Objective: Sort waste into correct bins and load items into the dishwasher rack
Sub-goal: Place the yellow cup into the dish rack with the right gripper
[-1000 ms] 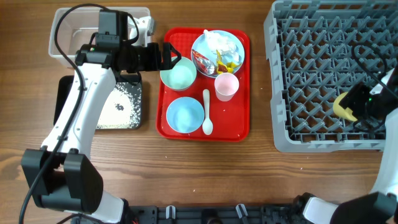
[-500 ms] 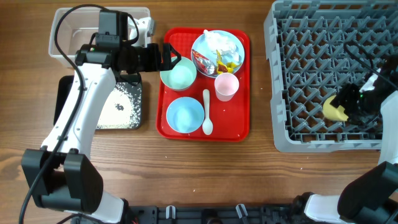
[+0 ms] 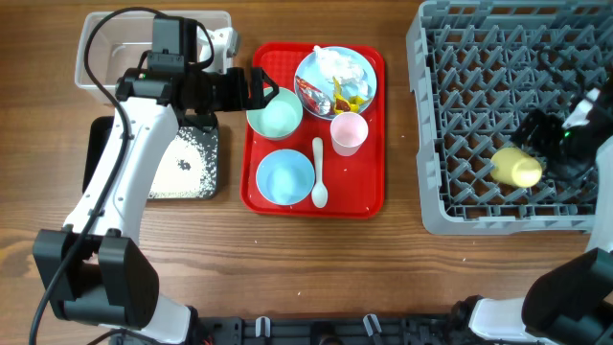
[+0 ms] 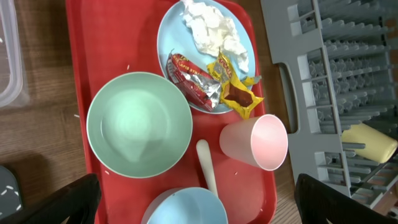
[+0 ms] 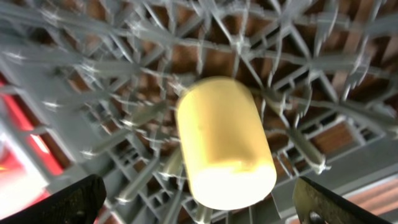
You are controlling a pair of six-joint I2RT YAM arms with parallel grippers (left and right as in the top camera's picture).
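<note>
Wood-grained desk (image 3: 402, 278), seen from overhead and from both wrists. At the far left corner a clear tub (image 3: 115, 29) is set. Just nearer along the left edge a black tray (image 3: 96, 134) is placed, with white rice grains (image 3: 187, 163) scattered over its floor.

The left tool (image 3: 268, 88) is held above the left rim of the red serving tray (image 3: 372, 187), over the far edge of the mint bowl (image 3: 278, 115). Its jaws are spread wide and nothing is gripped; its fingers (image 4: 59, 199) are seen at the lower corners of the left wrist view.

The red serving tray lies at the middle of the desk. On it the mint bowl is stood at the left, a blue bowl (image 3: 284, 178) is set nearer, and a white spoon (image 3: 318, 174) is laid just right of the blue bowl. A light blue plate (image 4: 169, 37) occupies the tray's far right corner. It carries a crumpled tissue (image 4: 214, 28), a red wrapper (image 4: 189, 78) and a yellow wrapper (image 4: 239, 93). A pink cup (image 3: 349, 132) is stood just nearer than the plate.

The grey rack (image 3: 460, 206) fills the right side of the desk up to the far right corner. A yellow cup (image 3: 517, 169) lies on its side among the prongs near the rack's near edge. The right tool (image 3: 546, 144) is held just beyond it with jaws wide apart. The cup is seen ahead of the two fingers (image 5: 62, 202) and is touched by neither, as far as the blurred right wrist view shows.
</note>
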